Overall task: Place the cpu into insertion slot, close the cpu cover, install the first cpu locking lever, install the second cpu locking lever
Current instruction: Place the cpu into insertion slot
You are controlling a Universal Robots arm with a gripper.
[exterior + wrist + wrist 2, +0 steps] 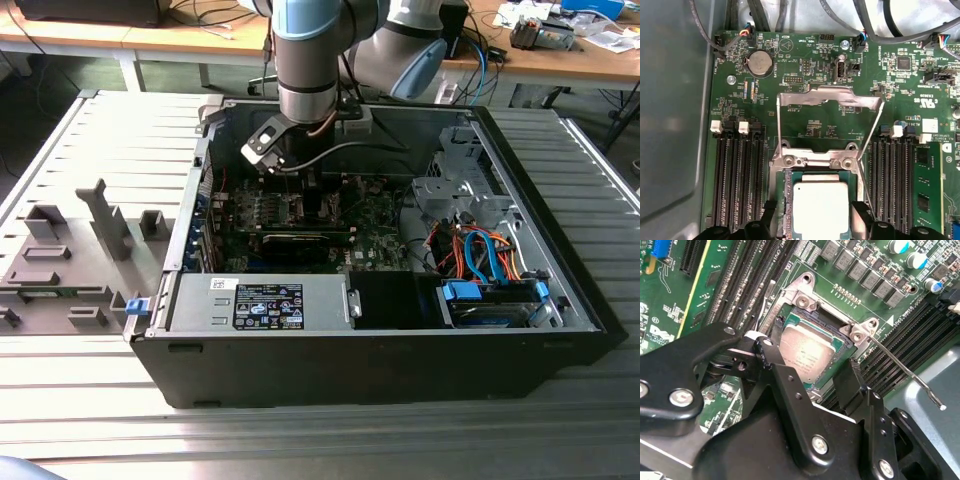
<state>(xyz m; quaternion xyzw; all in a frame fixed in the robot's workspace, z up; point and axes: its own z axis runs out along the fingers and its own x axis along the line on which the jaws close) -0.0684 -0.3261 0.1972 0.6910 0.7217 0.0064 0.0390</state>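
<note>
Straddling the cpu (820, 207) seated in the insertion slot (788, 200), the tool (814, 212) gapes wide (cpu cover (830, 97) raised)

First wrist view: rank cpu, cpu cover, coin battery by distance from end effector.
1. Silver-grey square cpu: flanked by the end effector.
2. Thin silver metal cpu cover: raised open beyond the cpu.
3. Round silver coin battery: beyond the cover.

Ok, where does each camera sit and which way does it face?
Exterior view: off the arm, looking down into the open computer case; the arm shows reaching in.
First wrist view: on the arm, facing straight down at the green board and raised cpu cover; the gripper shows.
Second wrist view: on the arm, slanting past the gripper.
Both wrist views share the cpu in the insertion slot.
</note>
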